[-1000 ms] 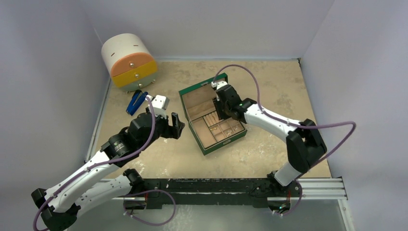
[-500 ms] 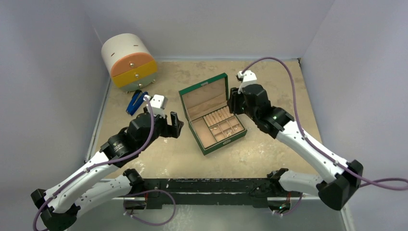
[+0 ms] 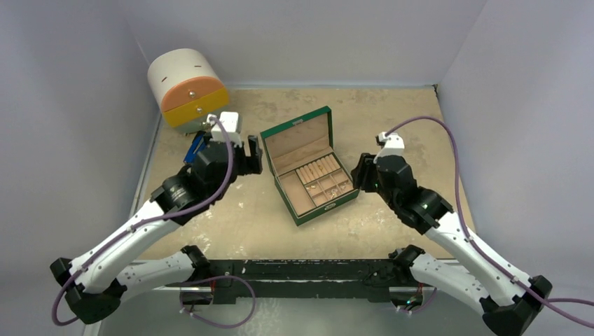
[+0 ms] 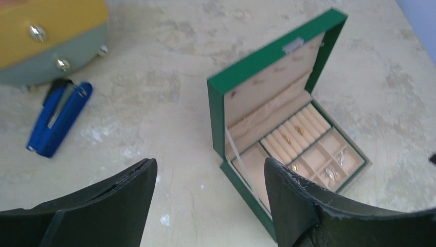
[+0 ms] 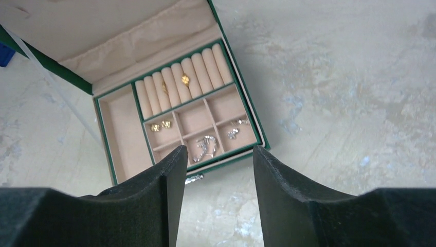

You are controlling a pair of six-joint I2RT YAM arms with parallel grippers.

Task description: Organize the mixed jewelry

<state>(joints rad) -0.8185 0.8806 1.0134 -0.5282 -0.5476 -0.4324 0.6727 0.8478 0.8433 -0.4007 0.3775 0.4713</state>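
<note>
The open green box [image 3: 316,120] stands mid-table, and the mixed jewelry lies in its beige tray. Two gold rings [image 5: 185,80] sit in the ring rolls. Gold earrings [image 5: 160,125] and silver pieces [image 5: 205,145] fill small compartments, also seen from the left wrist as gold rings [image 4: 288,138] and silver pieces [image 4: 331,175]. My left gripper [image 3: 253,155] hovers just left of the box, open and empty [image 4: 211,167]. My right gripper [image 3: 360,173] hangs at the box's right side, open and empty [image 5: 218,152], above the table.
A round drawer cabinet [image 3: 188,89] in white, orange, yellow and green stands at the back left. A blue-handled tool [image 4: 59,119] lies in front of it, partly behind my left arm in the top view. Walls enclose the table on three sides.
My right arm has drawn back from above the box to its right side, and its jaws have widened. My left gripper has moved farther back, closer to the box lid.
</note>
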